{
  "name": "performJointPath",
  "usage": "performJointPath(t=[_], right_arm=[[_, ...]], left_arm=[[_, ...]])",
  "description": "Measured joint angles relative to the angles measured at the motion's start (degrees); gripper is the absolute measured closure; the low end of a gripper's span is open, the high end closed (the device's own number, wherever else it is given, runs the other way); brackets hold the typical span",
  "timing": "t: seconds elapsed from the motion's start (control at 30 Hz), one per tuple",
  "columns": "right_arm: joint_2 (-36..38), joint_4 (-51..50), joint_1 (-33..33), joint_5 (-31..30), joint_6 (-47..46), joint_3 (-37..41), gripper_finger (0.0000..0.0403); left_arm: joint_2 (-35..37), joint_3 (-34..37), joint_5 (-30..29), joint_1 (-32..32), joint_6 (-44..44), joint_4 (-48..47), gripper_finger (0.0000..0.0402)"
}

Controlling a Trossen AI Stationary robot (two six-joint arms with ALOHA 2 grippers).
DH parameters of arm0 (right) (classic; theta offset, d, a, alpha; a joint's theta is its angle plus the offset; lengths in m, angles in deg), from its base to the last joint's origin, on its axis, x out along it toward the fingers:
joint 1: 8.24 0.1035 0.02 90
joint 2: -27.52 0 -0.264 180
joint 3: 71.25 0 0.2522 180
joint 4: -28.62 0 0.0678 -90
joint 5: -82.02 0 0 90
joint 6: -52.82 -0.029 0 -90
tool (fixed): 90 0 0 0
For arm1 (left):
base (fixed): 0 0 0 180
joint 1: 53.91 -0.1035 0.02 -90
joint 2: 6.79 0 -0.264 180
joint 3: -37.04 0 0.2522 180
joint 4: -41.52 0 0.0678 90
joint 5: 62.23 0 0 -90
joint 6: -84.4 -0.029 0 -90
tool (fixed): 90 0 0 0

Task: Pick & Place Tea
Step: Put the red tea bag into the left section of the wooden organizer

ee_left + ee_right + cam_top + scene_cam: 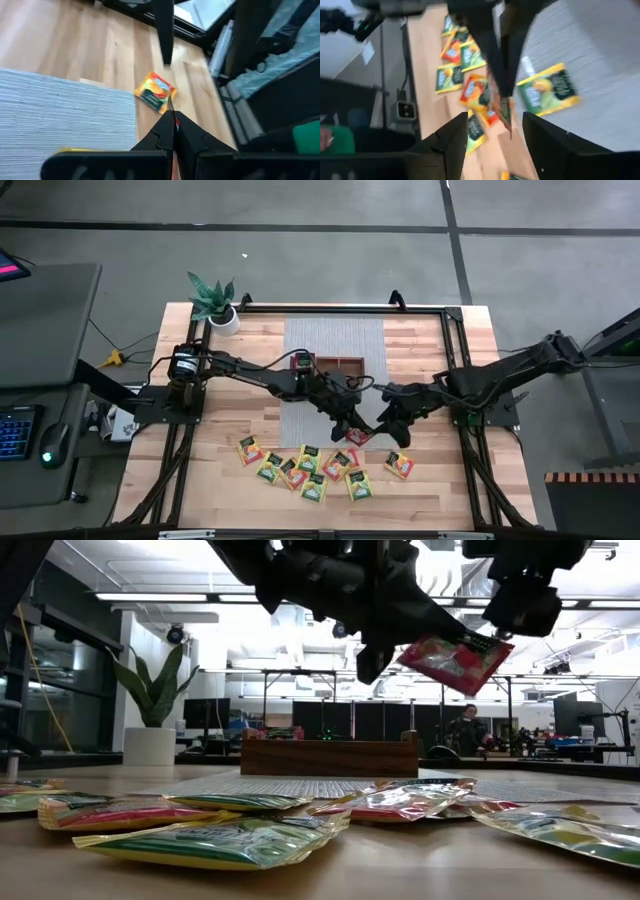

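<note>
While the wooden tray holds one packet at its left end, the left gripper pinches a red tea packet tilted in the air; the right gripper is released.

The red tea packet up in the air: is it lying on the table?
No: the low view shows the red packet held well above the table, pinched by the left gripper.

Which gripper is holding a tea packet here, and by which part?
The left gripper pinches the red tea packet by its edge; the right gripper is open, holding nothing.
</note>
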Motion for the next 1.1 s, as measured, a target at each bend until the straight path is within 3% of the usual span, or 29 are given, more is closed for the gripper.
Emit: performJointPath(t=[0.4, 0.73, 1.0, 1.1], right_arm=[[16.0, -8.6, 0.0, -12.2, -1.4, 0.0, 0.0219], [17.7, -10.3, 0.0, -13.8, -1.1, 0.0, 0.0219], [18.1, -10.7, 0.0, -15.7, -0.2, 0.0, 0.0220], [18.2, -10.7, 0.0, -17.6, 0.2, 0.0, 0.0219]], left_arm=[[10.7, 0.0, -10.1, -4.4, -7.6, -4.5, 0.0401], [23.4, 1.6, -18.7, -11.7, -14.5, -11.1, 0.0401], [37.2, 17.6, -19.2, -17.3, -12.5, -5.9, 0.0401], [41.4, 25.4, -19.1, -18.5, -9.9, 2.9, 0.0401]])
